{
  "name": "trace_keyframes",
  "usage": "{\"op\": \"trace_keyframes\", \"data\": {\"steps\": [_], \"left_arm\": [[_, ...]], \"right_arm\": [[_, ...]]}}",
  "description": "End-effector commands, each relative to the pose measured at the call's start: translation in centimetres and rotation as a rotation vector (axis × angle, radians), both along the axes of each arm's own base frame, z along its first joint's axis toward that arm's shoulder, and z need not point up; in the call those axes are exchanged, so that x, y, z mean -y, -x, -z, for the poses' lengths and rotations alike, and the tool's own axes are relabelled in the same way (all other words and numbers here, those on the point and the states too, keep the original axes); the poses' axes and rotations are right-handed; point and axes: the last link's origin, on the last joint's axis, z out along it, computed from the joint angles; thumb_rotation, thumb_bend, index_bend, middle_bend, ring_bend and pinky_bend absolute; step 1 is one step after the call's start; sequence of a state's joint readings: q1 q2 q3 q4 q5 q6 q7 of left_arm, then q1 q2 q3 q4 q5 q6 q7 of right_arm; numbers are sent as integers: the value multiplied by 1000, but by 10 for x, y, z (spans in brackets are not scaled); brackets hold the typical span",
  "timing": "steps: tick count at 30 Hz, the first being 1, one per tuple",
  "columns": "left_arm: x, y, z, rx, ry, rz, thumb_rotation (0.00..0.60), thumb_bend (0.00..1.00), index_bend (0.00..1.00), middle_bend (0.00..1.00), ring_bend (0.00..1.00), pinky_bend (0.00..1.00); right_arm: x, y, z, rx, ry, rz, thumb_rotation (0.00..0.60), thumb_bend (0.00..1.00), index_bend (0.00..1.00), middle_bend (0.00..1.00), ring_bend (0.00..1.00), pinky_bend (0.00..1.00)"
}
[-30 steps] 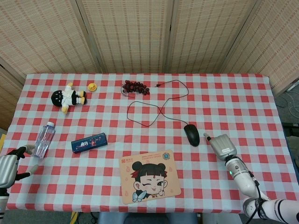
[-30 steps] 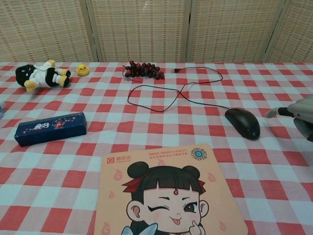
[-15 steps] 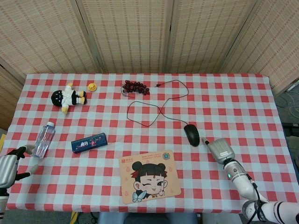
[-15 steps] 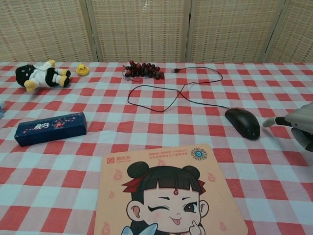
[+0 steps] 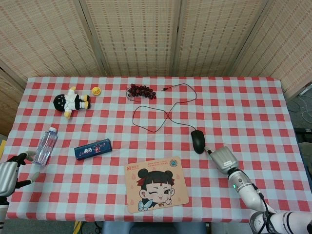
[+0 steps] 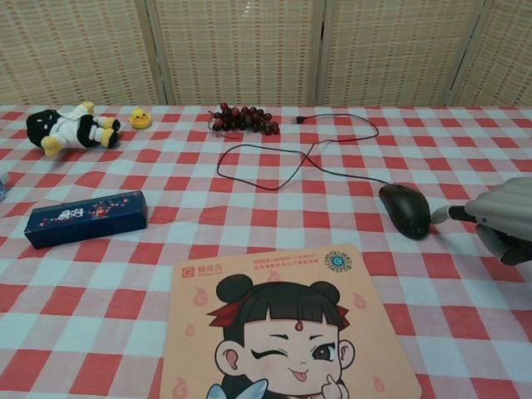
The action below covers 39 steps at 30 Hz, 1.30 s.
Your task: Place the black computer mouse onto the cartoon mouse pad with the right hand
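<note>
The black computer mouse (image 5: 198, 141) (image 6: 405, 209) lies on the checked cloth right of centre, and its cable (image 5: 165, 114) loops away toward the far side. Nearer the front edge lies the cartoon mouse pad (image 5: 156, 184) (image 6: 283, 324), flat, with nothing on it. My right hand (image 5: 223, 158) (image 6: 503, 218) is just right of the mouse and holds nothing. One outstretched fingertip (image 6: 440, 218) touches the mouse's right side. My left hand (image 5: 9, 176) is held above the table's near left corner with its fingers apart, and only the head view shows it.
A water bottle (image 5: 45, 146) lies near the left hand. A dark blue box (image 5: 93, 148) (image 6: 85, 218) sits left of the pad. At the back are a plush toy (image 5: 72, 102), a yellow duck (image 5: 96, 90) and a dark red bunch (image 5: 141, 91).
My right hand has moved left and nearer along the table until a fingertip reached the mouse. The mouse has shifted slightly left. The left hand has stayed still.
</note>
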State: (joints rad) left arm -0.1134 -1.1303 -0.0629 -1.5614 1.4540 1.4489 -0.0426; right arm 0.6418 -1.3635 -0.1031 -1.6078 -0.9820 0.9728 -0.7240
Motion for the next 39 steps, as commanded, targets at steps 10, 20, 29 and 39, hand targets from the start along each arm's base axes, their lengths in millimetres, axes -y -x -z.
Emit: {"op": "trace_keyframes", "data": {"steps": [10, 20, 29, 39], "left_arm": [[0, 1, -1, 1, -2, -5, 600, 232, 371, 429, 468, 646], [0, 3, -3, 6, -8, -12, 600, 232, 372, 429, 468, 646], [0, 0, 0, -2, -2, -5, 600, 232, 371, 429, 468, 646], [-1, 4, -4, 6, -10, -18, 600, 232, 371, 429, 468, 646]], "right_arm": [[1, -26, 15, 28, -35, -56, 600, 1000, 102, 1000, 994, 1000], [-15, -44, -6, 69, -57, -123, 600, 954, 102, 1000, 994, 1000], [4, -66, -31, 104, 37, -254, 600, 10, 118, 1000, 994, 1000], [37, -90, -22, 62, 16, -297, 600, 0, 118, 981, 957, 1000]]}}
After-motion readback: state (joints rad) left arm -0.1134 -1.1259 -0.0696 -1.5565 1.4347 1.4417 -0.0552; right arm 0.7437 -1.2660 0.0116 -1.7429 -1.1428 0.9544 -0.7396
